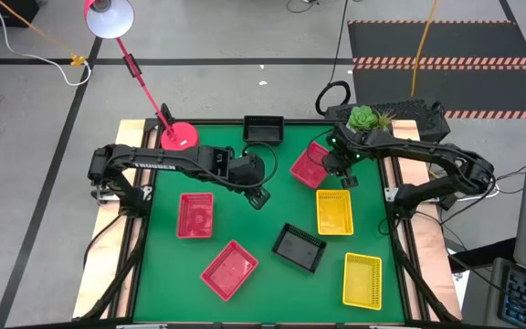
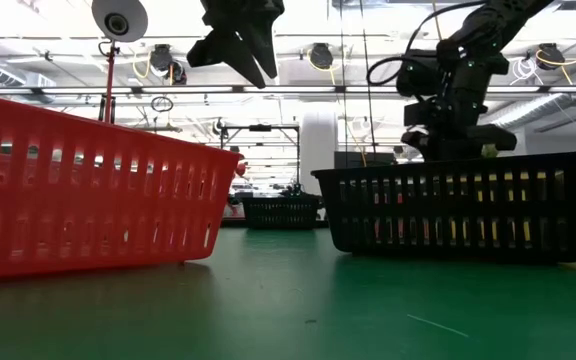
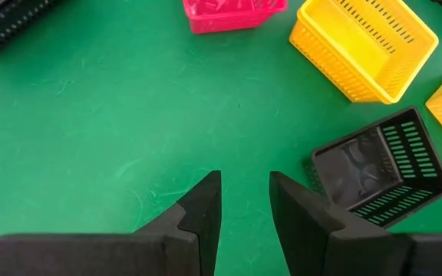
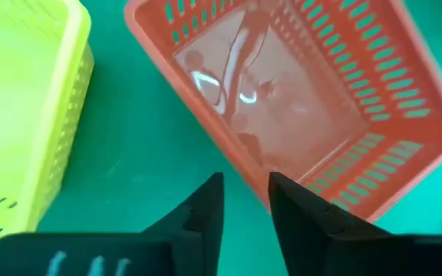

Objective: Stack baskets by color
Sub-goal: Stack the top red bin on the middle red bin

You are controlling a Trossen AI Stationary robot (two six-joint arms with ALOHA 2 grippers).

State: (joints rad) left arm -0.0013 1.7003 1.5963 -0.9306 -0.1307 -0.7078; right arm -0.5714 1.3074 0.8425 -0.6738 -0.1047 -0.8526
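Several mesh baskets lie apart on the green table. A red basket point(image 1: 309, 164) point(image 4: 298, 92) sits flat at the far right, and my right gripper point(image 1: 343, 175) point(image 4: 245, 201) hovers open over its wall, one finger on each side of the rim. My left gripper point(image 1: 259, 195) point(image 3: 244, 199) hangs open over bare green near the middle, with nothing between its fingers. Nearby are a black basket point(image 1: 299, 247) point(image 3: 378, 165) and a yellow basket point(image 1: 334, 211) point(image 3: 363, 46). Two more red baskets point(image 1: 195, 215) point(image 1: 229, 270) lie at the left. My right gripper has its fingers either side of the red basket's wall point(image 4: 255, 180), near one corner, slanting down from above. Whether the fingers touch the wall, I cannot tell.
A second yellow basket point(image 1: 362, 280) lies near the front right, and another black basket point(image 1: 264, 129) at the far edge. The pink-red lamp base point(image 1: 179, 137) stands at the far left corner and a potted plant point(image 1: 365, 117) at the far right. Bare green lies between the baskets.
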